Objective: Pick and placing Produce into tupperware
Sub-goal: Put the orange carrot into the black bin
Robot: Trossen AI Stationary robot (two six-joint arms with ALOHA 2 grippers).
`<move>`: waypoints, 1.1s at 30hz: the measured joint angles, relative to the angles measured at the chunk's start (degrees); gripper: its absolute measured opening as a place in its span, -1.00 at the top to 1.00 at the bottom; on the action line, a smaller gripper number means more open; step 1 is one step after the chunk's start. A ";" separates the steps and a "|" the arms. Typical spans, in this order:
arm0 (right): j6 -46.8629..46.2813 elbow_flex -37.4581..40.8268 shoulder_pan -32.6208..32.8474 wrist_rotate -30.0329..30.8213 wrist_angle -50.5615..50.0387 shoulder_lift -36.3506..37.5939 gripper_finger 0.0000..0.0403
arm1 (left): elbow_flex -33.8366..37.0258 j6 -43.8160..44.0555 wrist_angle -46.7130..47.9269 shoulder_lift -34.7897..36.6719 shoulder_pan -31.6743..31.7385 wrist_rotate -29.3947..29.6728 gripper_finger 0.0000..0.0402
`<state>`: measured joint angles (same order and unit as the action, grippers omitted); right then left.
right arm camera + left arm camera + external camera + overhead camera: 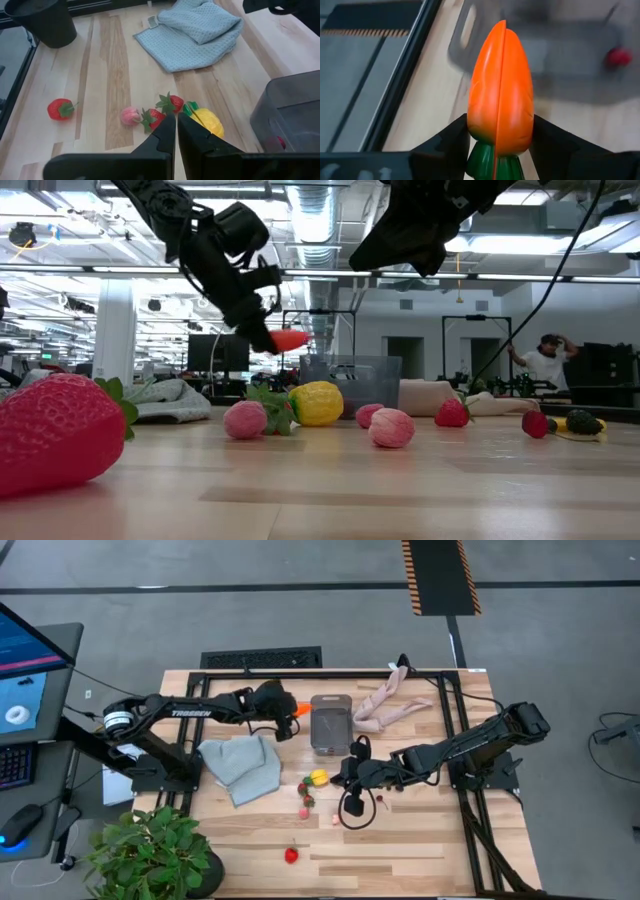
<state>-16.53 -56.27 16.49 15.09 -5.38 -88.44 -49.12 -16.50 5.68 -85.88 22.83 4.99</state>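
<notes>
Blurred behind the carrot pinched in the left tool, tupperware looks vague.

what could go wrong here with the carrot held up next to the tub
The left gripper holds the carrot by its lower end only, beside the tupperware, not over it; released now, it could miss. The right gripper, shut and empty, hangs near the lemon, close to the left arm's path.

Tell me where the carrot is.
In the high view, the carrot is held in the left gripper, just left of the tupperware, above the table.
</notes>
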 joint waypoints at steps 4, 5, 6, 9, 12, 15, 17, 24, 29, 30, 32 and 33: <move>0.00 0.00 0.00 0.00 0.04 0.00 0.79 | 0.00 2.60 -5.18 -0.35 -0.76 -5.19 0.17; 0.00 0.00 0.00 0.00 0.07 0.00 0.79 | 0.00 3.55 -5.85 -0.40 -0.89 -6.60 0.17; 0.00 0.00 0.00 0.00 0.08 0.00 0.79 | 0.00 4.42 -6.74 -0.40 -1.11 -8.05 0.17; 0.00 0.00 -0.01 0.00 0.08 0.00 0.79 | 0.00 6.53 -9.62 -0.40 -1.58 -11.92 0.17; 0.00 0.00 0.00 0.00 0.10 0.00 0.79 | 0.00 9.32 -12.87 -0.42 -1.92 -13.53 0.17; 0.00 0.00 0.00 0.00 0.13 0.02 0.79 | 0.00 11.53 -15.10 -0.42 -1.88 -15.54 0.17; 0.00 0.00 0.00 0.00 0.30 0.00 0.79 | 0.00 12.86 -16.58 -0.42 -1.88 -16.09 0.17; 0.00 0.00 0.00 0.00 0.31 0.00 0.79 | 0.00 14.09 -17.40 -0.44 -1.90 -16.41 0.17; 0.04 0.00 0.00 0.00 0.32 0.00 0.79 | 0.00 14.42 -18.45 -0.47 -2.44 -16.30 0.17; 0.04 0.00 0.00 0.00 0.32 0.00 0.79 | 0.00 14.60 -18.48 -0.47 -2.44 -16.32 0.17; 0.07 0.00 0.00 0.00 0.32 0.00 0.79 | 0.00 14.55 -18.17 -0.47 -2.40 -16.35 0.17; 0.07 0.00 0.00 0.00 0.32 0.00 0.79 | 0.00 14.52 -18.04 -0.47 -2.38 -16.35 0.17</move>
<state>-16.47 -56.27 16.49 15.09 -5.06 -88.44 -49.12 -1.98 -12.37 -86.35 20.45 -11.36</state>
